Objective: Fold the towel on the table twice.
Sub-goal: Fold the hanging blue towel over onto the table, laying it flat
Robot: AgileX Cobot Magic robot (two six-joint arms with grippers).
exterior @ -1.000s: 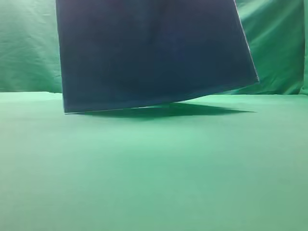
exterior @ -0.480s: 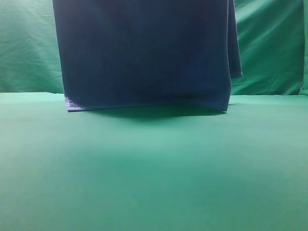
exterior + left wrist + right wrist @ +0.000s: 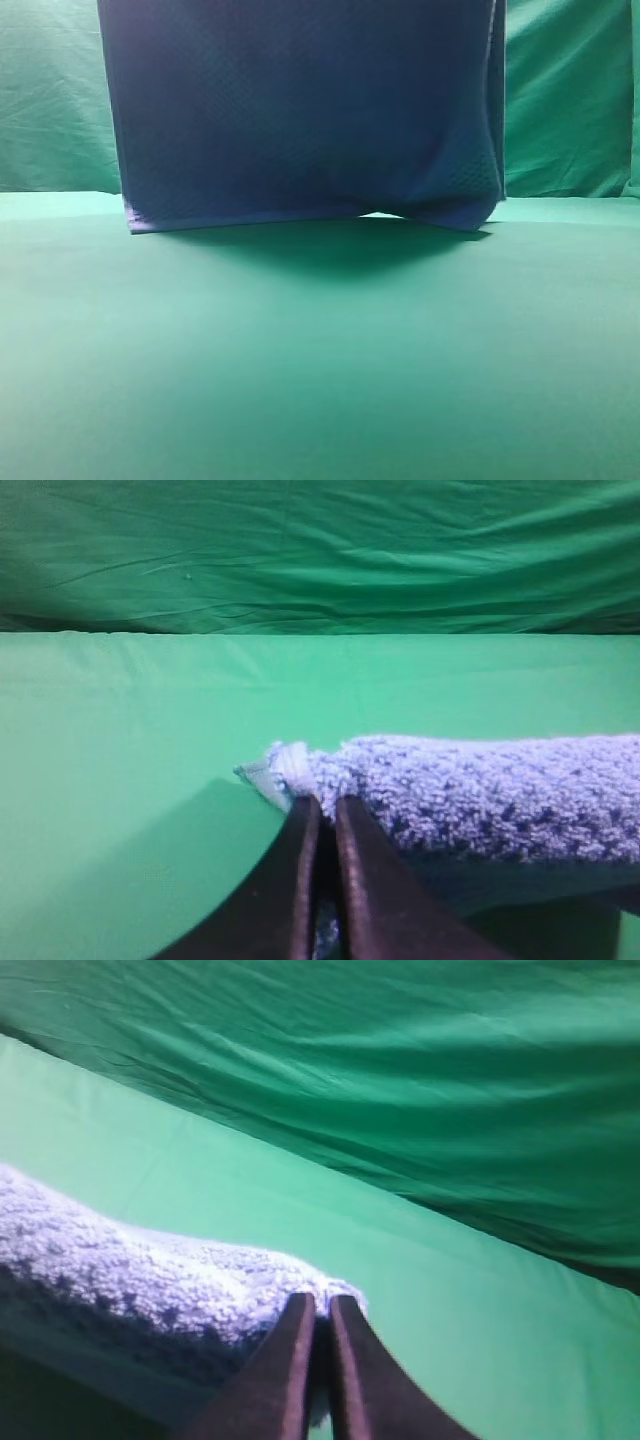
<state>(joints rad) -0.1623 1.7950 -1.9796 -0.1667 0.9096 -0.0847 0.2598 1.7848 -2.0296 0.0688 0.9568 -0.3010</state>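
I see left gripper (image 3: 320, 825) pinching towel (image 3: 300, 110) corner | right gripper (image 3: 317, 1320) pinching other corner | towel hangs below both, bottom edge touching table (image 3: 320, 350)

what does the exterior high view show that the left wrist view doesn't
Only the exterior high view shows the whole hanging sheet of the towel, its bottom edge sagging onto the table and casting a shadow there. Only the left wrist view shows the left pincer, its jaws pressed together on a bunched corner of the towel, with the pale hem poking out. Both show the blue-grey towel, the green table and the wrinkled green backdrop.
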